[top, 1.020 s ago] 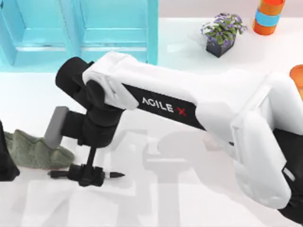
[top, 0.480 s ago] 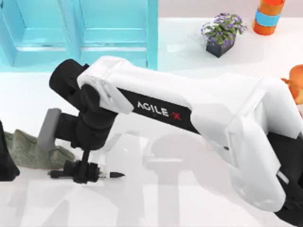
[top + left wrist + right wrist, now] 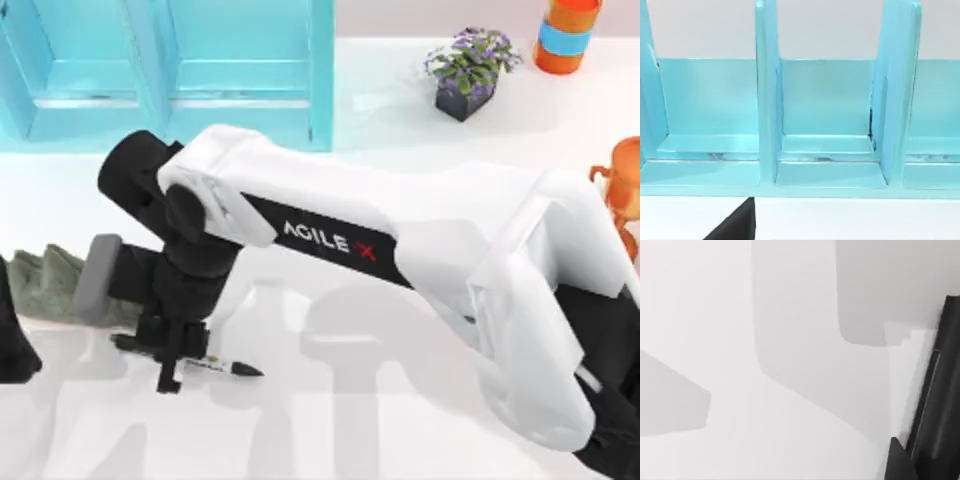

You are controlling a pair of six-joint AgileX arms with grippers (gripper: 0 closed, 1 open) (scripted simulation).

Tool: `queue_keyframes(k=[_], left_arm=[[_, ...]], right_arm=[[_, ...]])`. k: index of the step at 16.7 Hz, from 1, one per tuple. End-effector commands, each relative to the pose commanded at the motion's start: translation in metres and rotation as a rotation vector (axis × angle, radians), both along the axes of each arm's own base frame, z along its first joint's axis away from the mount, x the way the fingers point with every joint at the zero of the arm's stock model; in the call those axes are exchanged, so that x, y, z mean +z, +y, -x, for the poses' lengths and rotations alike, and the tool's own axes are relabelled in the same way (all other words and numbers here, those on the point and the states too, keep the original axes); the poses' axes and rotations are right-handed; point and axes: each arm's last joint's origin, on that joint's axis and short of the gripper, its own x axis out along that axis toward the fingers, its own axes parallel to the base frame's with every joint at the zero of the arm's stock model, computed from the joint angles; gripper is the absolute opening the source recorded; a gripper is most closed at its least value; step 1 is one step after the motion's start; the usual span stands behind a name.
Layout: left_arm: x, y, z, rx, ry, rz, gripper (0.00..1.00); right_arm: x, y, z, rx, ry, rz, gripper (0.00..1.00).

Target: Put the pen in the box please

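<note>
Glossy white tabletop (image 3: 330, 430); smooth turquoise plastic-looking box (image 3: 170, 70); rough, matt green cloth (image 3: 45, 285); glossy arm shell.

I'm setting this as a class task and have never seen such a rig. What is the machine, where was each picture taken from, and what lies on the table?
It is a pair of AgileX robot arms at a white table. The top view looks down from above; the other two come from cameras on the wrists. The right arm reaches across, its right gripper down over the pen lying on the table. Behind stands a blue box with compartments, which the left wrist view faces. Also there: a grey-green cloth, a potted plant, an orange cup and an orange-and-blue cylinder.
</note>
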Motion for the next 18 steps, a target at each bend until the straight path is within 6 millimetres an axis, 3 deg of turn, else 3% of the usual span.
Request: queue_keyframes(k=[7, 8, 13, 18], left_arm=[[0.0, 0.0, 0.0, 0.0, 0.0, 0.0, 1.0], [0.0, 0.0, 0.0, 0.0, 0.0, 0.0, 1.0], [0.0, 0.0, 0.0, 0.0, 0.0, 0.0, 1.0], [0.0, 0.0, 0.0, 0.0, 0.0, 0.0, 1.0]], right_arm=[[0.0, 0.0, 0.0, 0.0, 0.0, 0.0, 0.0], [0.029, -0.002, -0.01, -0.006, -0.065, -0.05, 0.0], [0.037, -0.008, -0.024, -0.038, -0.051, -0.034, 0.0], [0.078, -0.004, -0.024, -0.034, -0.046, -0.052, 0.0]])
